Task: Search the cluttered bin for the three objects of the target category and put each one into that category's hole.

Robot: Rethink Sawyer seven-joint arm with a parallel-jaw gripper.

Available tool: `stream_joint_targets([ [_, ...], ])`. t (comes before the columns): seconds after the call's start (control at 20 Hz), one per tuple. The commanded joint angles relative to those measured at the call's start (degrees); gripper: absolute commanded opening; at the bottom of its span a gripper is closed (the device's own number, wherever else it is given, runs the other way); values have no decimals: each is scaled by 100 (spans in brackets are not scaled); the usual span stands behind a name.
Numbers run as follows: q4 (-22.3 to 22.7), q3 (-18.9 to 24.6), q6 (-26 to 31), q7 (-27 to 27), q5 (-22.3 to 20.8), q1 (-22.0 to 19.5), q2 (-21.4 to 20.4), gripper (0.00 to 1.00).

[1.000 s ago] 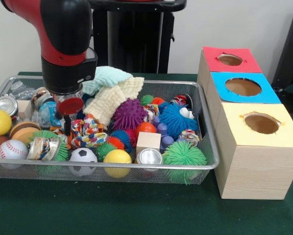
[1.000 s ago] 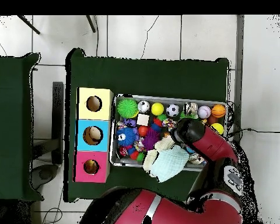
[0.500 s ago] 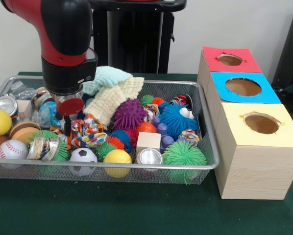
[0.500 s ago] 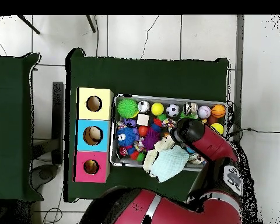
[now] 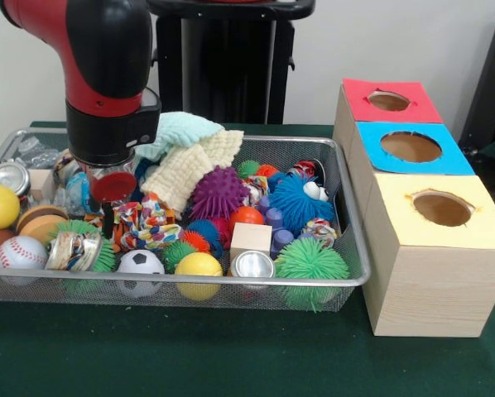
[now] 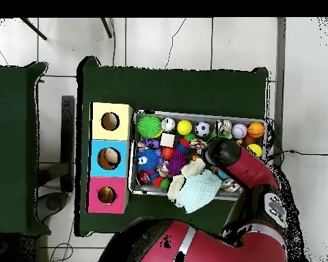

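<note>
1. a wire mesh bin (image 5: 347, 217) is seen on the green bench (image 5: 231, 356), filled with mixed toys and cloths.
2. the red and black arm (image 5: 98, 74) is lowered over the bin's left part in the front view; the jaws (image 5: 109, 222) are seen as a thin dark tip under a red disc, just beside a multicoloured rope toy (image 5: 148, 223).
3. whether the jaws are released or clenched cannot be told.
4. along the bin's front edge are seen a baseball (image 5: 20, 252), a small soccer ball (image 5: 140, 265), a yellow ball (image 5: 198, 266), a metal can (image 5: 253, 265) and a green spiky ball (image 5: 311, 260).
5. farther back, a purple spiky ball (image 5: 218, 192) and a blue spiky ball (image 5: 297, 203) are seen, with pale cloths (image 5: 194, 149) draped over the far rim.
6. a wooden box (image 5: 430, 273) stands just beside the bin, with a red hole (image 5: 388, 101), a blue hole (image 5: 410, 146) and a yellow hole (image 5: 442, 208) on top.
7. in the overhead view the arm (image 6: 242, 164) covers the bin's right part.
</note>
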Motion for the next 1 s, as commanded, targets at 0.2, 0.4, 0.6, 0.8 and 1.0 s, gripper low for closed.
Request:
stream_joint_targets([
  [0.2,-66,568,-317,748,19,-8,292,100],
  [0.4,-155,455,-102,769,17,79,332,100],
  [0.6,-170,358,-159,894,55,198,399,100],
  [0.8,-110,384,-348,938,80,216,398,100],
  [1.0,-213,319,-265,909,70,274,455,100],
])
